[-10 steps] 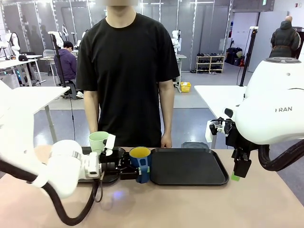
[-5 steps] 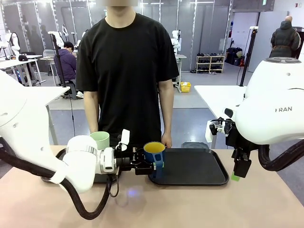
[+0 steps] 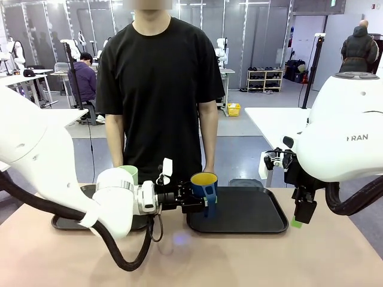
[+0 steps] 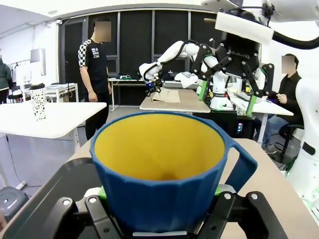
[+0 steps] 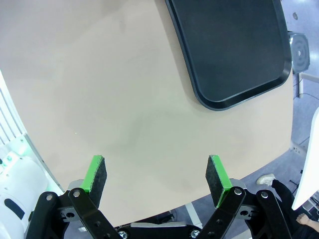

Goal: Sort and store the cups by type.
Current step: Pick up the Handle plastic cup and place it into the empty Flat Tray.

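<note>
Dark blue mug (image 3: 204, 186), yellow inside, is clamped in my left tool (image 3: 200, 200). From the front it hangs upright above the left edge of the right-hand black tray (image 3: 251, 212). Whether its base touches the tray I cannot tell. In the left wrist view the mug (image 4: 164, 172) sits between the 2 green pads (image 4: 102, 191), handle pointing to picture right, rim level.

Pale green tumbler (image 3: 127, 174) stands upright behind my left arm's wrist, over the left-hand black tray (image 3: 66, 222). My arm hides its lower part.

My right tool (image 3: 305, 210) hangs above the counter (image 3: 239, 257) just off the right tray's right edge, holding nothing. In the right wrist view its 2 green pads (image 5: 94, 174) stand wide apart over bare beige counter (image 5: 99, 79), with a corner of the black tray (image 5: 234, 45) at upper right.

A person in a black t-shirt (image 3: 158, 89) stands at the far side of the counter, arms down, one hand (image 3: 209, 173) just behind the mug.
</note>
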Motion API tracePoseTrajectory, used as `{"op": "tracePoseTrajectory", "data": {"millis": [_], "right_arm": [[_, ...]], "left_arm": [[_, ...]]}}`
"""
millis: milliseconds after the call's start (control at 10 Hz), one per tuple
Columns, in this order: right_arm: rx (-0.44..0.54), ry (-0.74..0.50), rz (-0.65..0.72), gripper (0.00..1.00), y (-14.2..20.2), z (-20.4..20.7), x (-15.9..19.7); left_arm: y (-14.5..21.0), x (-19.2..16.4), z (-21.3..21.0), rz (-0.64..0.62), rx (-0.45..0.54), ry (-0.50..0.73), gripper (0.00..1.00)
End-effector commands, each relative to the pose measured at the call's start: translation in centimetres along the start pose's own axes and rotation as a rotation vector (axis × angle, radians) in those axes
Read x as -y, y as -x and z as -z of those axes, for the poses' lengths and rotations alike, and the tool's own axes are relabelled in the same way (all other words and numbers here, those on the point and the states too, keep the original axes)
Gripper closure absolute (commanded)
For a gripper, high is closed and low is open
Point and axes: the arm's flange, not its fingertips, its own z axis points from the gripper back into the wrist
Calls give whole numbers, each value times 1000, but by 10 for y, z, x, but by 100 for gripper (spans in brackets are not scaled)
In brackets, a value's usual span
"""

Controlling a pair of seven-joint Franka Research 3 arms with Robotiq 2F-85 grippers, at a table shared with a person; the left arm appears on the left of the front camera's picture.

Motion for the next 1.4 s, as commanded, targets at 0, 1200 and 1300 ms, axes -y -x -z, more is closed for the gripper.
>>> {"op": "tracePoseTrajectory", "data": {"millis": [0,1200,1300], "right_arm": [[-18,10,17,0,0,-2,-2],[-18,10,17,0,0,-2,-2],[-18,10,17,0,0,-2,-2]], "left_arm": [[6,-17,19,-28,34,-6,26],[22,-44,41,-10,72,-47,26],[21,-48,46,-12,74,-48,26]]}}
